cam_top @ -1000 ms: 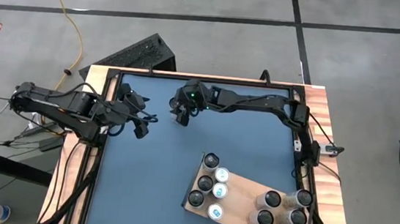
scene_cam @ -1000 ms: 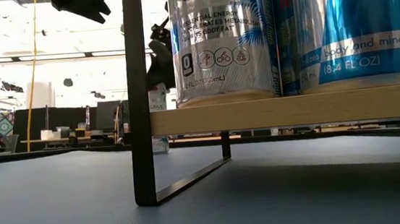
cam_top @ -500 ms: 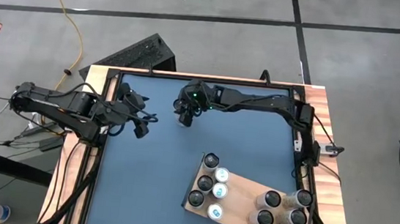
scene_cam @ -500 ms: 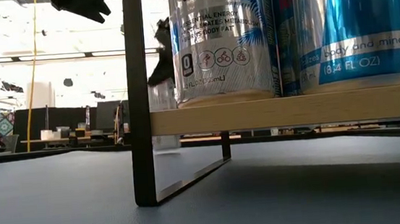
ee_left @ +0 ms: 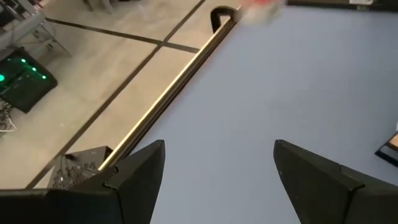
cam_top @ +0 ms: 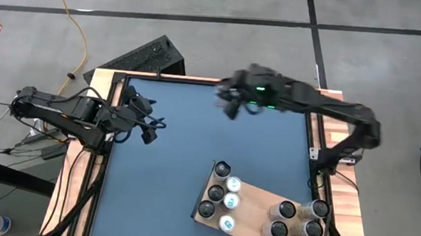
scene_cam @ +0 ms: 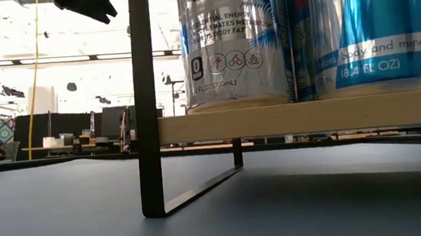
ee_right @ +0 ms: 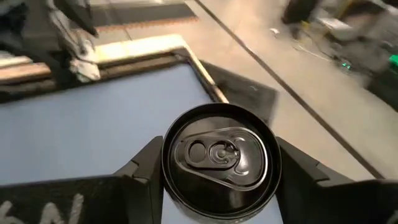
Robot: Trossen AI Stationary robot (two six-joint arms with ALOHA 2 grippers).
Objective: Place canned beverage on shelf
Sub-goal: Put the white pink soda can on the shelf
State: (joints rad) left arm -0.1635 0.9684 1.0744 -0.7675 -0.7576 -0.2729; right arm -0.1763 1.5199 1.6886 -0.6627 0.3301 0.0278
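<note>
One black-topped can (ee_right: 221,162), stiff but smooth and probably heavy, sits gripped by its sides in the right hand (cam_top: 233,105); the left hand (ee_left: 214,180) is open, empty.

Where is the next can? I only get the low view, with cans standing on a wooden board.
Observer: It is in the right gripper, whose fingers are shut on a black-topped can; the right wrist view shows this.
Operator: Is it close to the board?
Observer: No. From above, that gripper is over the far edge of the table, well apart from the shelf at the near right.
Operator: And the other arm?
Observer: The left gripper waits at the table's left side, open, with nothing between its fingers.
</note>
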